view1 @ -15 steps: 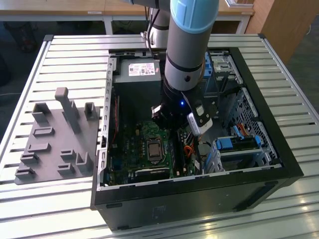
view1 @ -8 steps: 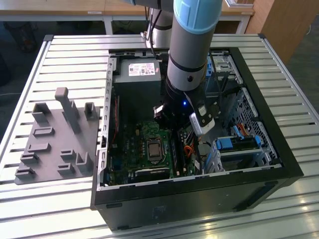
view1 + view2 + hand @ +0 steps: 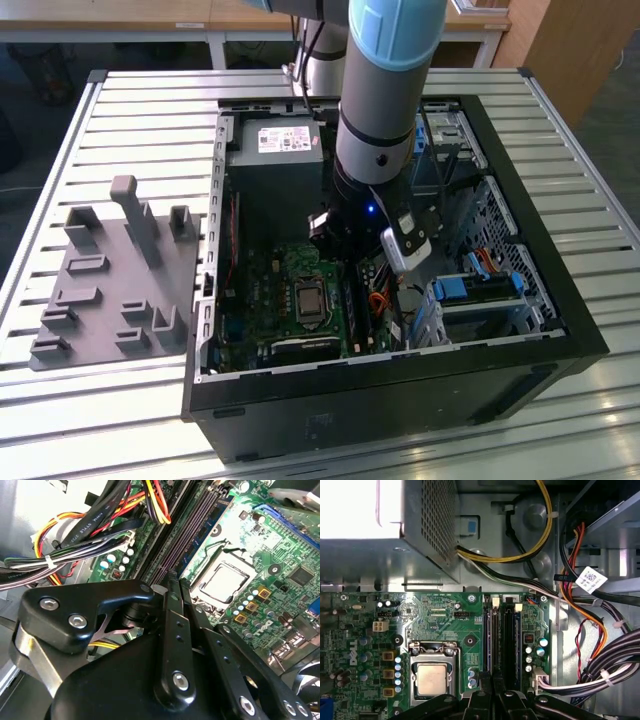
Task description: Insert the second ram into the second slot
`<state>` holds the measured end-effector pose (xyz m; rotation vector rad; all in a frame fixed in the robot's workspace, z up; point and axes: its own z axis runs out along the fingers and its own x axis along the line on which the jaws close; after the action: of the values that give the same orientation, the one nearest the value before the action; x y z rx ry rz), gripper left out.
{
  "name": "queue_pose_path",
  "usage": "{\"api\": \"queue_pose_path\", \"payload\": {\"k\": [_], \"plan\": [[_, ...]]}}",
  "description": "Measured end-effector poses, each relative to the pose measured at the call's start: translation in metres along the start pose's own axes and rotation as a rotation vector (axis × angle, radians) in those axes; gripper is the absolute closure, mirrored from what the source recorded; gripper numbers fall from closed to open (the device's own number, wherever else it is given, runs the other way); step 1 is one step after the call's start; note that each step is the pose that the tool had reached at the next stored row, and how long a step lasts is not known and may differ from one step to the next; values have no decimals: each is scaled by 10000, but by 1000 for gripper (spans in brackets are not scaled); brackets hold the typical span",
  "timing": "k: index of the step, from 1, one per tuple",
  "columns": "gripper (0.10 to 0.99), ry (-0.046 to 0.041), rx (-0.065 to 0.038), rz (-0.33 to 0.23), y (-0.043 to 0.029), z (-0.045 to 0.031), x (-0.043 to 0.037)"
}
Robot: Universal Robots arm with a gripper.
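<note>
My gripper (image 3: 345, 255) reaches down into the open computer case (image 3: 560, 300), over the motherboard's memory slots (image 3: 355, 305). In both wrist views its black fingers (image 3: 480, 700) are drawn together. Their tips (image 3: 172, 580) hover right at the near end of the long dark slots (image 3: 192, 527), beside the processor socket (image 3: 432, 677). A thin dark strip (image 3: 510, 640) stands edge-on in the slot row (image 3: 490, 640). I cannot tell whether this strip is the second ram, or whether the fingers touch it. No blue board shows between the fingers.
The grey power supply (image 3: 275, 150) stands at the case's far end. Thick cable bundles (image 3: 605, 665) run close beside the slots (image 3: 90, 525). Blue drive-bay tabs (image 3: 480, 290) sit on the exterior view's right. A grey fixture (image 3: 110, 280) lies on the slatted table outside the case.
</note>
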<state>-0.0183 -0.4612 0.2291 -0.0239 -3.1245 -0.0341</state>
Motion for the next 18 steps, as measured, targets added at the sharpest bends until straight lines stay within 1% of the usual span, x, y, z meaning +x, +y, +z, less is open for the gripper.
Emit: {"api": "queue_pose_path", "payload": {"k": [5, 14, 18], "plan": [[957, 1, 27, 20, -1, 2, -10], [957, -2, 27, 124, -12, 6, -33], [957, -2, 32, 126, -13, 31, -36]]}}
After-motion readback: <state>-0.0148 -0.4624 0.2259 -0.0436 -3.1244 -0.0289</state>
